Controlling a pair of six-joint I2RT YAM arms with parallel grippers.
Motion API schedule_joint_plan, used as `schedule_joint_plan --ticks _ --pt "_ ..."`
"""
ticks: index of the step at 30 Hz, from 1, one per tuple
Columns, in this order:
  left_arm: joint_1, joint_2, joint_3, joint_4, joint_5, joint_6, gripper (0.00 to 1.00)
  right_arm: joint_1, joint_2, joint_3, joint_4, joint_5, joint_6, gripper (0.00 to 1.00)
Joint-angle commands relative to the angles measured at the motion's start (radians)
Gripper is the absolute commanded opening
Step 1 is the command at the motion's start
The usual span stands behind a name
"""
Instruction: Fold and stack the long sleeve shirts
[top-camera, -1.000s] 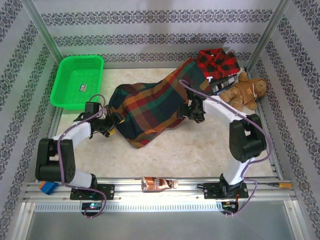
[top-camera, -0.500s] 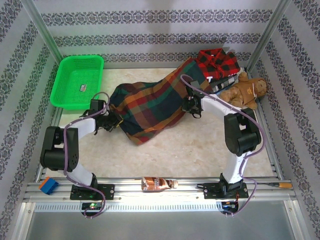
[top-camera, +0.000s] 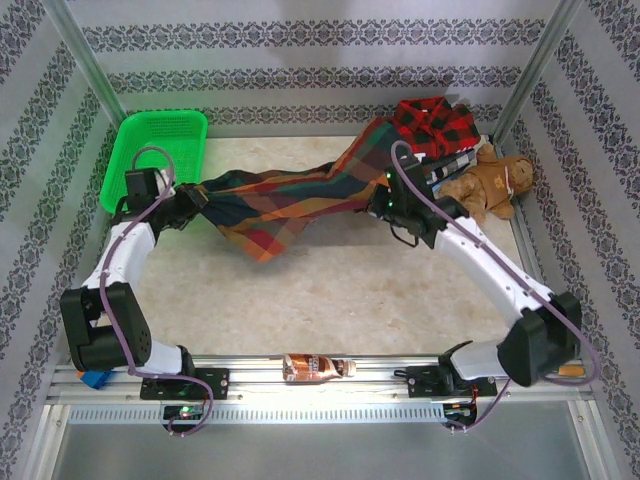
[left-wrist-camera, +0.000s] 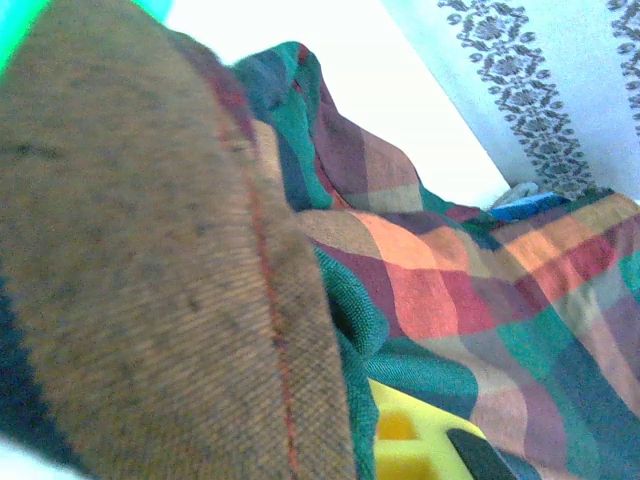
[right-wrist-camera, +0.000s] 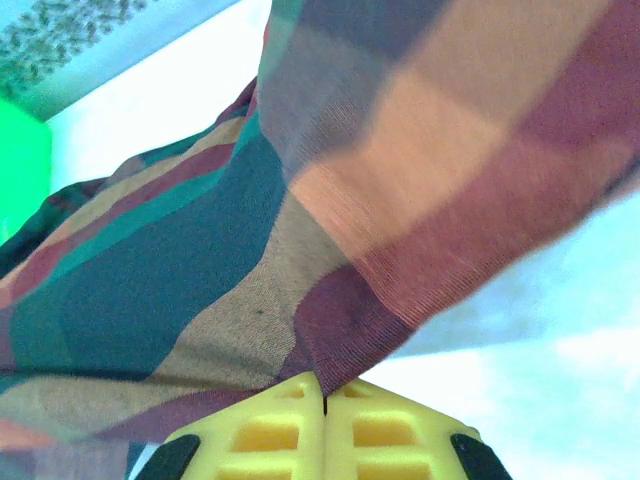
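Plaid shirt (top-camera: 285, 195), the large orange, green, navy and red one, hangs stretched between the two grippers across the upper middle of the top view. Its lower edge sags in a drooping point toward the table (top-camera: 350, 290).

The left gripper (top-camera: 192, 203), at the left of the frame just in front of the green basket (top-camera: 160, 150), is pinched closed on one end of the cloth. In its wrist view the fabric drapes thickly over the yellow fingers (left-wrist-camera: 410, 440). The right gripper (top-camera: 384, 203), right of centre, has its fingers (right-wrist-camera: 265, 430) pressed together with a fold of plaid caught in the seam between them.

A red-black check shirt (top-camera: 435, 125) tops a pile in the upper right corner, beside the teddy bear (top-camera: 490, 185).

The step in hand looks like lifting and spreading the garment before any fold is made. The next move probably calls for both arms to lower it flat onto bare table with even tension, so that it does not bunch.
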Motion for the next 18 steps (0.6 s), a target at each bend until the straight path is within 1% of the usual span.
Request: schedule_joint_plan --ticks 1,4,7,10,13,14,16,17,18 --pt "0.068 -0.006 -0.007 -0.066 0.030 0.088 0.09 0.081 -0.059 -0.106 -0.077 0.076 0.170 0.00" --pt "0.108 -0.013 -0.017 -0.099 0.041 0.140 0.09 0.180 -0.074 -0.189 -0.047 0.088 0.297 0.00" --pt "0.141 -0.023 -0.030 -0.113 0.044 0.171 0.10 0.248 -0.038 -0.256 0.008 0.082 0.381 0.00" --pt "0.157 -0.030 -0.041 -0.103 0.052 0.180 0.10 0.268 0.024 -0.273 0.041 0.076 0.403 0.00" --pt "0.158 -0.040 -0.050 -0.100 0.050 0.185 0.13 0.258 0.072 -0.257 0.076 0.092 0.362 0.01" --pt "0.157 -0.045 -0.056 -0.094 0.052 0.182 0.15 0.253 0.091 -0.238 0.076 0.097 0.331 0.01" --pt "0.158 -0.062 -0.074 -0.087 0.054 0.174 0.23 0.241 0.136 -0.191 0.046 0.114 0.262 0.02" --pt "0.158 -0.074 -0.083 -0.088 0.052 0.169 0.28 0.230 0.159 -0.172 0.036 0.097 0.240 0.03" --pt "0.158 -0.089 -0.092 -0.093 0.046 0.164 0.35 0.217 0.175 -0.166 0.038 0.062 0.225 0.05"
